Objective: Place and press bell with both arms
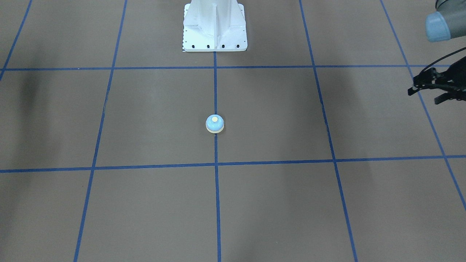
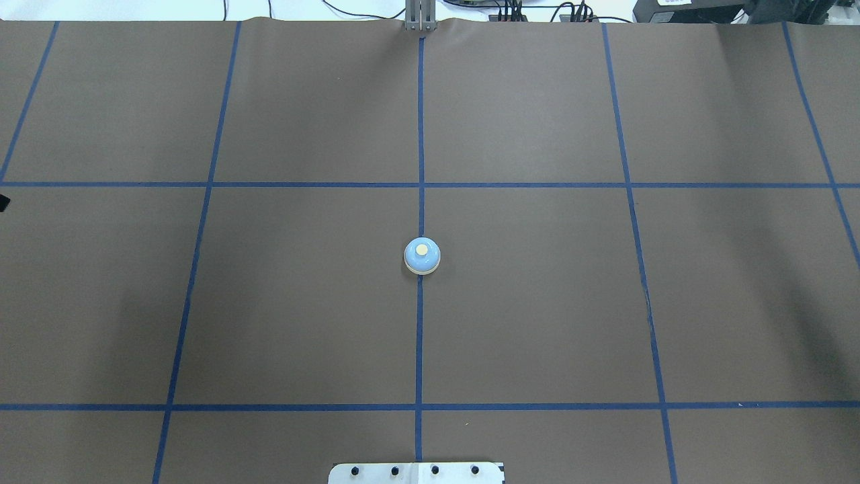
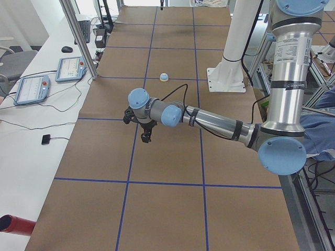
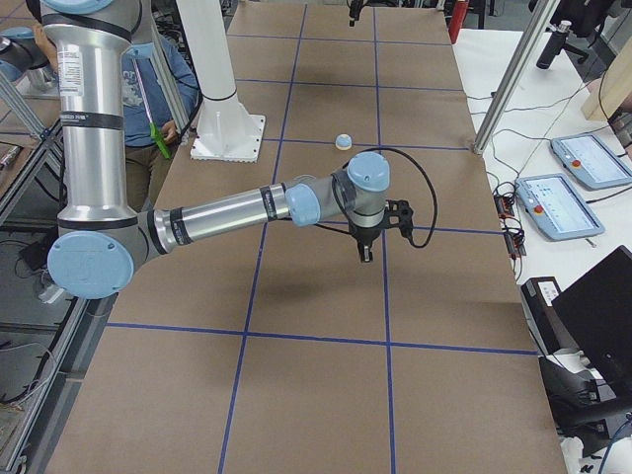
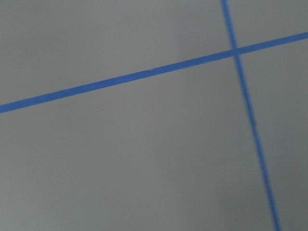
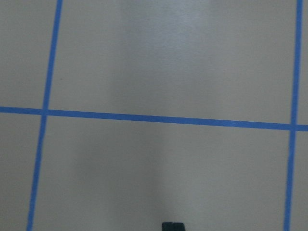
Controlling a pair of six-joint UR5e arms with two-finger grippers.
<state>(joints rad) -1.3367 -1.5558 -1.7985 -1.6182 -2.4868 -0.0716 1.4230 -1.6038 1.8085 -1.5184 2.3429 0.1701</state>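
Sitting upright on the centre tape line (image 1: pixel 215 91) of the table (image 1: pixel 145 120), the bell (image 1: pixel 214 123) stands free; left gripper (image 3: pixel 146 137) and right gripper (image 4: pixel 366 254) hang well apart from it, and the left one's fingers are parted, the right one's together.

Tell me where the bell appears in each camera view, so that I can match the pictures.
Exterior front-facing: bell at the centre, on the middle blue tape line.
Overhead exterior: bell at the centre, on the same line.
Exterior left: bell small, upper middle.
Exterior right: bell small, upper middle.
Left and right wrist-mounted: not in them.
Shared landmark: the white pedestal base, seen in all four exterior views.
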